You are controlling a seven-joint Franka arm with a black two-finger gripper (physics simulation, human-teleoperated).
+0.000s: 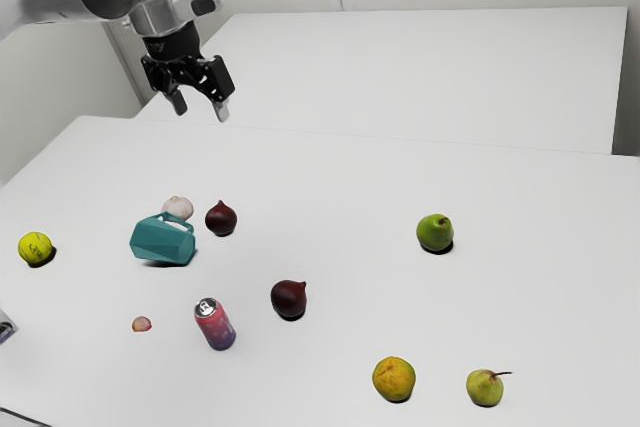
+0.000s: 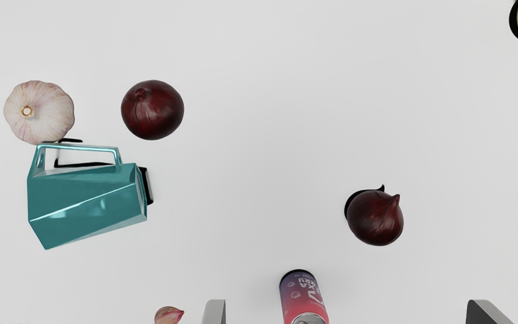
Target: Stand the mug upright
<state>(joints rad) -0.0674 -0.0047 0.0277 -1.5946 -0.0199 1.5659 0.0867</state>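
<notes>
High above the table's far side, my gripper (image 1: 200, 112) hangs with its fingers apart and nothing between them. The teal faceted mug (image 1: 163, 240) lies on its side on the table, lower than the gripper and toward the exterior view's left. In the wrist view the mug (image 2: 86, 200) has its angular handle beside the garlic bulb, with its mouth hard to make out. The fingertips of my open gripper (image 2: 346, 311) stand wide apart in that view, well away from the mug.
Close to the mug are a garlic bulb (image 1: 178, 208) and a dark onion (image 1: 221, 218). Another onion (image 1: 289, 299), a can (image 1: 215, 324), a garlic clove (image 1: 141, 324) and a tennis ball (image 1: 35, 248) surround it more widely. Toward the exterior view's right sit a green pear (image 1: 435, 232) and other fruit.
</notes>
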